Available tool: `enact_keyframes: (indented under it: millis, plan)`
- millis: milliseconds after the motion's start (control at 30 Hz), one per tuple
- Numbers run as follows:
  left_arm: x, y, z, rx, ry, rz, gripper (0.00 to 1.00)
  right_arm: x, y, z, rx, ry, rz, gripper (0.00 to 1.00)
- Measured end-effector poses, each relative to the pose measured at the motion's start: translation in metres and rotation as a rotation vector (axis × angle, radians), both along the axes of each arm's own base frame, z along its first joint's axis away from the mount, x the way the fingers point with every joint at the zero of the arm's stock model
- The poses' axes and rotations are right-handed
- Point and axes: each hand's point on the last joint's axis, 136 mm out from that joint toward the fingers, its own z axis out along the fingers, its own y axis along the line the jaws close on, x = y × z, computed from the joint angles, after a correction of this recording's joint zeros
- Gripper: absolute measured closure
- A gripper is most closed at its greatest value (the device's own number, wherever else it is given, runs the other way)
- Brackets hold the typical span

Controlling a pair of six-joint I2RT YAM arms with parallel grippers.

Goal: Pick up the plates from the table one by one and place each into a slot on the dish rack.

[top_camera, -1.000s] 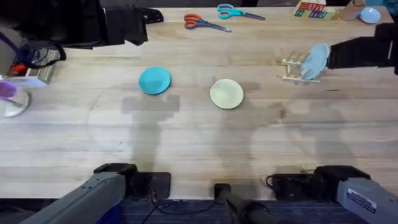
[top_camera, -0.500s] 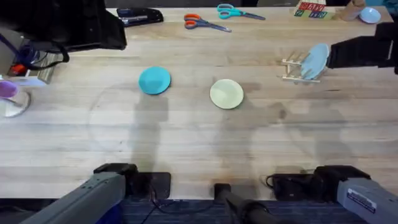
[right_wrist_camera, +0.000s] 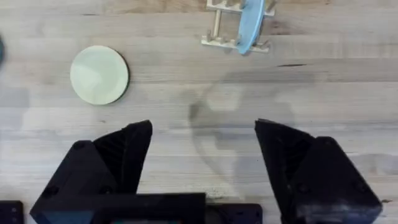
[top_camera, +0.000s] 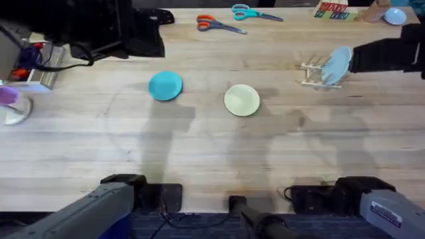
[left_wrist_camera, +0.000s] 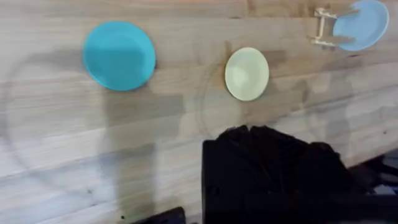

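The turquoise plate (top_camera: 165,86) (left_wrist_camera: 119,55) and the pale yellow plate (top_camera: 242,100) (left_wrist_camera: 247,73) (right_wrist_camera: 99,74) lie flat side by side on the table (top_camera: 199,153). At the back right, a pale blue plate (top_camera: 337,64) (right_wrist_camera: 252,25) stands on edge in a slot of the dish rack (top_camera: 315,73) (right_wrist_camera: 225,25). My right gripper (right_wrist_camera: 203,134) hangs high above bare wood, open and holding nothing; its arm (top_camera: 388,56) shows dark beside the rack. My left arm (top_camera: 99,26) looms dark at the back left. The left gripper (left_wrist_camera: 249,134) is shut and empty.
A purple cup (top_camera: 8,96) sits at the left edge. Two pairs of scissors (top_camera: 219,25) (top_camera: 248,12) and coloured blocks (top_camera: 332,10) lie along the back edge. Bare tabletop stretches in front of the plates.
My left arm's dark shape swung left and then back right along the back edge, now covering the stapler. The plates, the rack and the right arm have not moved.
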Motion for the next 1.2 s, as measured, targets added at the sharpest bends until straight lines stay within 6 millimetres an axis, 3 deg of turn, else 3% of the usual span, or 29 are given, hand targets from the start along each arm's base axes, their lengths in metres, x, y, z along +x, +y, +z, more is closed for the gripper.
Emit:
enact_keyframes:
  millis: [233, 433, 833, 1200]
  plan:
    - [0.002, -0.009, -0.016, -0.054, 0.106, -0.025, 0.958, 0.000, 0.000, 0.000, 0.000, 0.000, 0.000, 0.007]
    - [0.007, -0.021, -0.020, -0.065, 0.090, -0.069, 0.959, 0.000, 0.000, 0.000, 0.000, 0.000, 0.000, 0.007]
    - [0.012, -0.062, -0.075, -0.155, 0.112, -0.175, 0.958, 0.000, 0.000, 0.000, 0.000, 0.000, 0.000, 0.005]
    - [0.002, -0.091, -0.107, -0.260, 0.150, -0.259, 0.960, 0.000, 0.000, 0.000, 0.000, 0.000, 0.000, 0.007]
